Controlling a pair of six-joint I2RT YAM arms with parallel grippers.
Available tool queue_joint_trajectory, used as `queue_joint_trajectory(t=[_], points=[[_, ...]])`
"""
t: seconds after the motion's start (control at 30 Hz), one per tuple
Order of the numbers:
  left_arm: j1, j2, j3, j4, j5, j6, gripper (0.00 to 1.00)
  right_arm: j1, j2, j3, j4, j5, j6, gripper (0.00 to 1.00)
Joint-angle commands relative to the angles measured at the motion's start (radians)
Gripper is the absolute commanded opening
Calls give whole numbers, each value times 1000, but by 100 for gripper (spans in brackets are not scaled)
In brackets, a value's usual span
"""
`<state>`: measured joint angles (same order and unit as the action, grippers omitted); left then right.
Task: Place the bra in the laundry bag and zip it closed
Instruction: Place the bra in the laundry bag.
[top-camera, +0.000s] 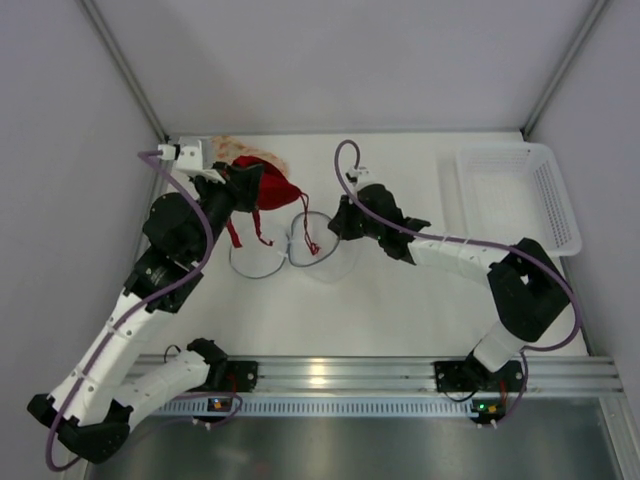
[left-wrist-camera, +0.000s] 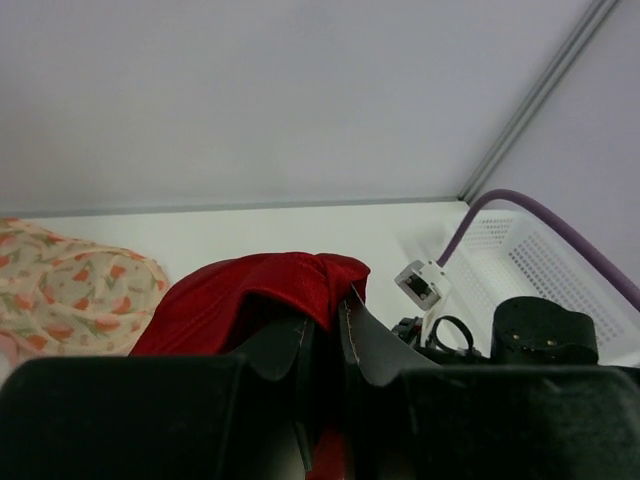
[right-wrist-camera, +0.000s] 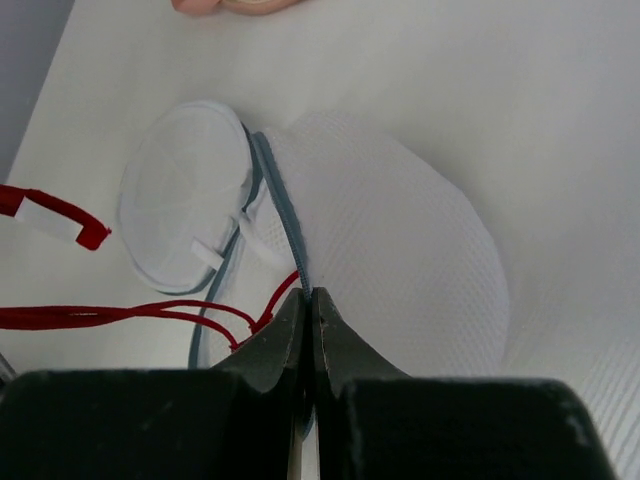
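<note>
- The left gripper (top-camera: 243, 187) was raised over the far left of the table (top-camera: 400, 310), its jaws pinching the red bra (top-camera: 272, 190).
- In the left wrist view we saw the bra's red fabric (left-wrist-camera: 250, 295) bunched over and between the left fingers (left-wrist-camera: 365, 340).
- The bra's red straps (top-camera: 310, 240) hung down above the table, and some trailed to the white mesh laundry bag (top-camera: 328, 258).
- The laundry bag lay near the middle of the table, with its round flap (right-wrist-camera: 185, 210) folded open to one side along the grey zip edge (right-wrist-camera: 285, 215).
- The right gripper (top-camera: 340, 222) was low at the bag, its jaws pressed together right at the grey zip edge. We could not tell whether any mesh was caught between them.
- A red strap (right-wrist-camera: 100, 318) lay beside the right gripper's tips (right-wrist-camera: 308, 310).
- A floral cloth (top-camera: 255, 152) lay at the far edge behind the bra.
- A white basket (top-camera: 555, 200) stood at the far right, well apart from the bag.
</note>
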<state>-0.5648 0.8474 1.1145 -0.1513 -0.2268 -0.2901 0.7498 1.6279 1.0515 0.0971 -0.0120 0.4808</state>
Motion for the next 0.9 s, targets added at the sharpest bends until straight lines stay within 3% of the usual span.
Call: queue_joint_trajectory(t=[0.0, 0.13, 0.43, 0.6, 0.87], points=[[-1, 8, -44, 117, 147, -43, 0, -23, -40, -51, 157, -84, 64, 0], [-1, 30, -122, 199, 208, -83, 0, -27, -46, -67, 179, -85, 70, 0], [-1, -17, -317, 304, 194, -89, 0, -27, -88, -67, 162, -9, 33, 0], [-1, -19, -436, 461, 250, -110, 0, -27, -82, -50, 162, -34, 35, 0], [-1, 104, -439, 374, 176, -67, 0, -29, -102, -39, 162, -43, 41, 0]])
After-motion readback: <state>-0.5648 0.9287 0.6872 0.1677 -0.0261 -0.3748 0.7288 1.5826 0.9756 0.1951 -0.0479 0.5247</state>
